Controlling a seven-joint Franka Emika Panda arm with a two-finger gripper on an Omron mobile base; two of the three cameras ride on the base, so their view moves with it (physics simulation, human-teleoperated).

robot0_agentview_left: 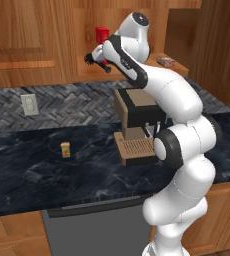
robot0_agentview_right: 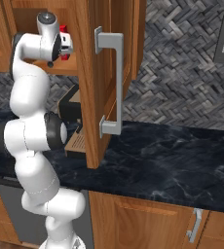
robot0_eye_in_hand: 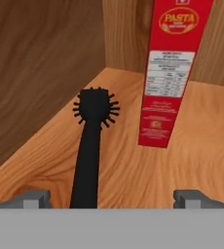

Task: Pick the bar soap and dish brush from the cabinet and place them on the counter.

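Gripper [robot0_eye_in_hand: 111,197] jaws spread wide and empty, the white arm reaches up into the open cabinet [robot0_agentview_left: 47,35], hand at shelf level; beneath it runs the black marble-veined counter [robot0_agentview_left: 47,165], bearing a brown coffee machine [robot0_agentview_left: 134,125] and a tiny orange-yellow block [robot0_agentview_left: 65,149]. In the right base view the cabinet's panelled door [robot0_agentview_right: 109,73] stands swung out beside the arm, grey bar handle facing the camera. On the shelf a tall red pasta box [robot0_eye_in_hand: 170,73] stands upright, just beside the dish brush [robot0_eye_in_hand: 89,146], which lies flat with its bristly head pointing toward the back wall and its thin handle running down between the two fingertips, nearer the left one. The bar soap [robot0_agentview_left: 165,61] rests at the far right end of the shelf, well apart from the hand. Likely trouble: with the handle off-centre, a closing finger may push it sideways rather than pinch it, and a careless lift could tip the box
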